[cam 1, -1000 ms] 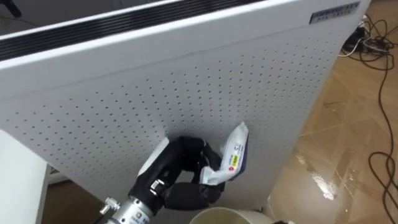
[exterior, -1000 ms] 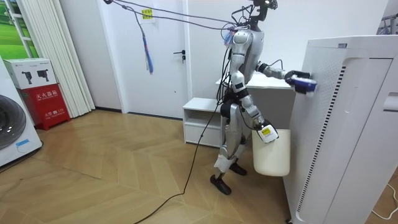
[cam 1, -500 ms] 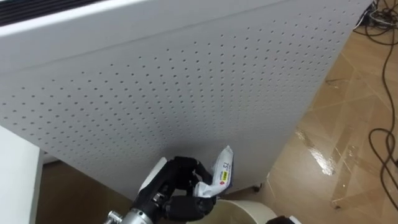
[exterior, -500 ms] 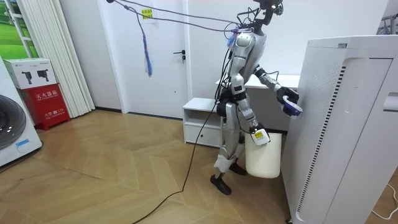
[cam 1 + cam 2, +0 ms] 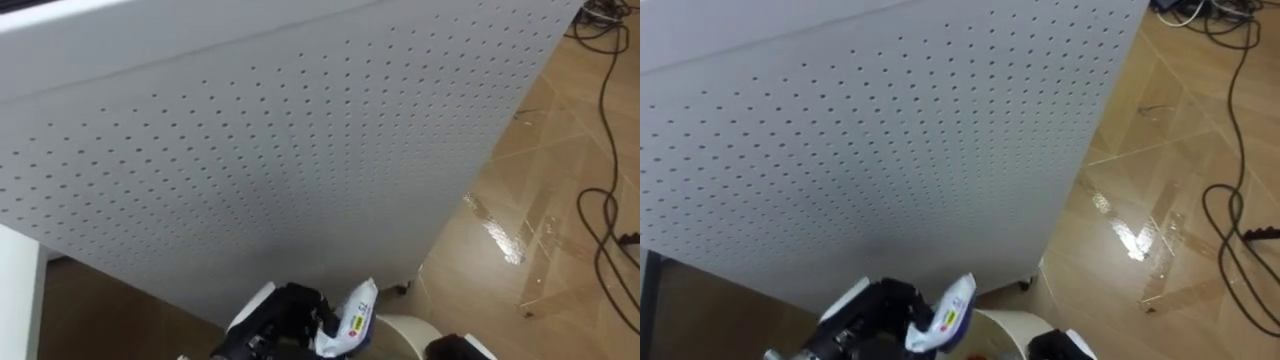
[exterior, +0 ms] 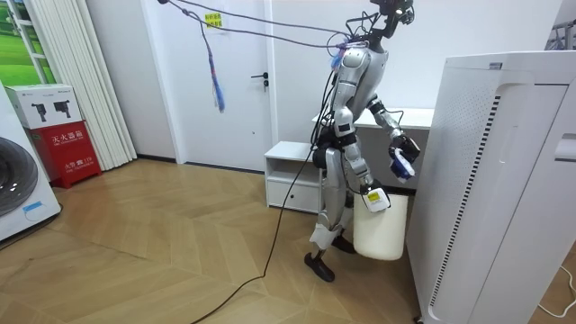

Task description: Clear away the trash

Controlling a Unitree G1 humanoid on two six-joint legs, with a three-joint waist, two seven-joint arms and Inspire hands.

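Observation:
My left hand (image 5: 283, 318) shows at the bottom edge of the eye views, fingers curled round a white crumpled wrapper (image 5: 353, 312) with a small red and yellow mark. The wrapper pokes up just left of the rim of a white bin (image 5: 402, 326). A dark part of my right hand (image 5: 458, 348) sits at the bin's right side. In the room view I stand facing a tall white appliance. There the left hand (image 6: 400, 160) holds the wrapper at waist height, above the bin (image 6: 378, 236), which hangs from my right hand (image 6: 371, 193).
The tall white perforated appliance (image 5: 250, 150) stands right in front of me. Wooden floor with black cables (image 5: 600, 230) lies to my right. In the room view a low white cabinet (image 6: 292, 171) and a table stand behind me.
My left hand has come down from beside the appliance's top to waist height over the bin, wrapper still in it. The eye views have tilted downward. The bin shifted slightly towards me.

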